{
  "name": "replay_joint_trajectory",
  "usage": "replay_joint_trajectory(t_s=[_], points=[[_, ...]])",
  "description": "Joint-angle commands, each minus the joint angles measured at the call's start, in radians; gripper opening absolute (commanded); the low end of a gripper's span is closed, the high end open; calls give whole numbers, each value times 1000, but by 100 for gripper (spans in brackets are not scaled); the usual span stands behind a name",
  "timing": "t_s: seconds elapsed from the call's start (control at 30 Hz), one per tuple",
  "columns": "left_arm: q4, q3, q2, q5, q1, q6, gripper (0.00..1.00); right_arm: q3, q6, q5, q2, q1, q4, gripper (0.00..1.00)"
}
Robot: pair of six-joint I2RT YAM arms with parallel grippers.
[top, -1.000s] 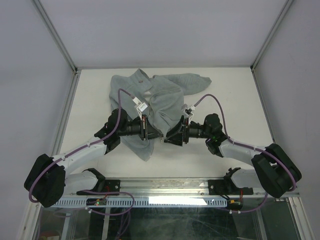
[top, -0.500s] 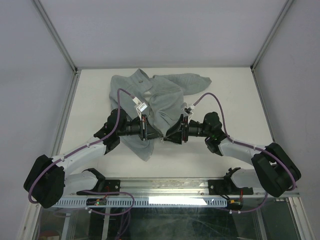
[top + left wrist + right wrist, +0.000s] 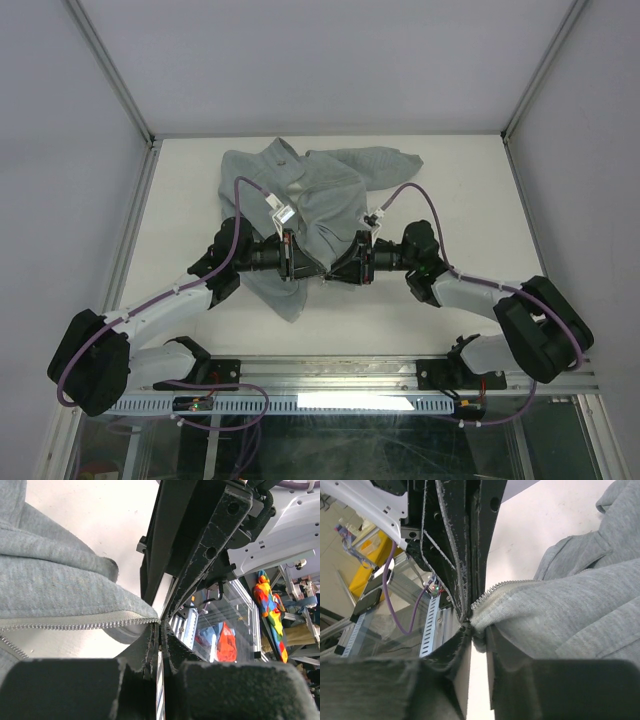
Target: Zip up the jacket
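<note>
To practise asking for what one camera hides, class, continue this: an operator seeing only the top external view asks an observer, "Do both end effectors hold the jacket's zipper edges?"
Observer: In the left wrist view the left end effector is shut on the jacket where its zipper teeth end.
Operator: And the right?
Observer: Its wrist view shows the right end effector pinching a toothed corner.
Operator: Any slider?
Observer: Neither wrist view shows one, only bare teeth.
</note>
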Motion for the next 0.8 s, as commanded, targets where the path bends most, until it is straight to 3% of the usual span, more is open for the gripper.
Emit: replay_joint_trajectory(t_s=[0.0,0.07,0.13,0.2,0.37,0.63,0.77], points=[[67,17,-6,22,-8,12,0,57,-3,-31,24,14,97,13],[37,26,-14,-3,-8,21,0,56,2,-25,26,14,110,2],[-23,42,-30,-22,-8,30,0,50,-1,-9,21,14,110,0],[-109,61,-52,-122,-8,65,16,40,-3,8,8,6,110,0],[-285,113,-126,-245,-7,95,42,-1,-61,85,-57,-17,69,0],[-645,208,-129,-423,-8,116,63,-25,-152,182,-173,-19,-89,0],[-821,242,-58,-471,-10,126,64,-60,-152,182,-216,-19,-93,0]])
